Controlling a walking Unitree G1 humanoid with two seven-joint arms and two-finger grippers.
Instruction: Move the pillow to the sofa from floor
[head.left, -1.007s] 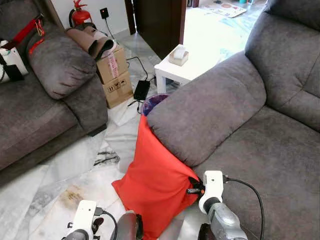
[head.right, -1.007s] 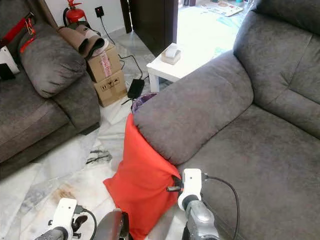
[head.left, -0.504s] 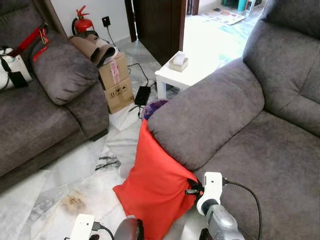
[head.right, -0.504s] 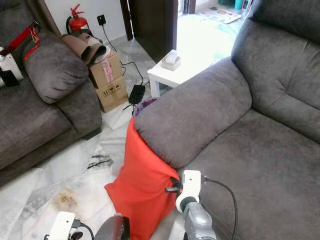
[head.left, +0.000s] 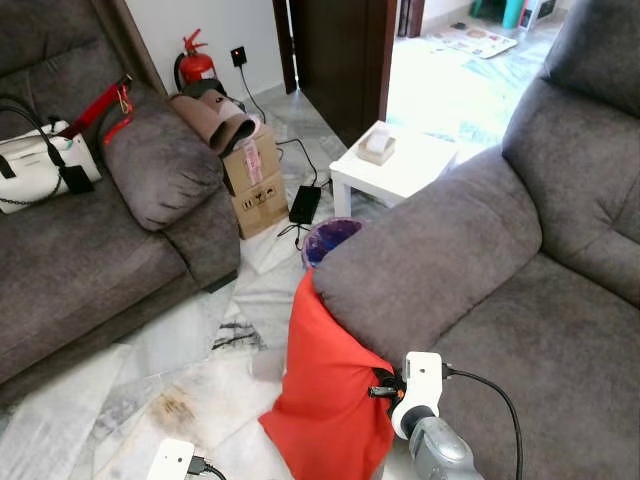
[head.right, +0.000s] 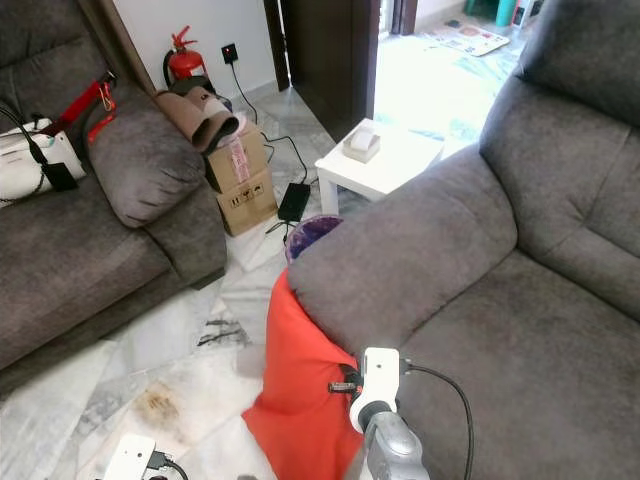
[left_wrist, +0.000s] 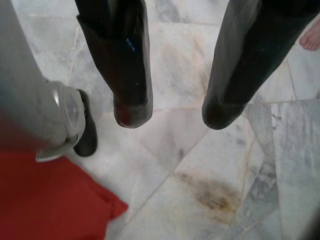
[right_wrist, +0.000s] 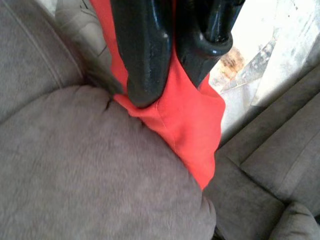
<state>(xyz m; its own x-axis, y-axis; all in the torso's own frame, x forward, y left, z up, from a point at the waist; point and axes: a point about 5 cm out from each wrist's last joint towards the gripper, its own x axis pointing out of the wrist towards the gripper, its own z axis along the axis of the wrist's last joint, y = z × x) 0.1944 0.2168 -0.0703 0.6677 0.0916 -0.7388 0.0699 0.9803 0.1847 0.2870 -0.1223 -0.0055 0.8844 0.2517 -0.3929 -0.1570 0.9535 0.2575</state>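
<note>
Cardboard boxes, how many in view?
2. They are stacked by the left sofa's arm: upper box sits on lower box. More may be hidden behind.

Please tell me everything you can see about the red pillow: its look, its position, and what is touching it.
The red pillow is plain bright red cloth, soft and creased, with a seamed edge. It hangs tilted above the pale marble floor, its upper part pressed against the grey sofa armrest. In the right wrist view the right gripper has its two black fingers closed on a fold of the cloth beside the armrest. One lower corner hangs above the floor near the open left gripper, which does not touch it.
</note>
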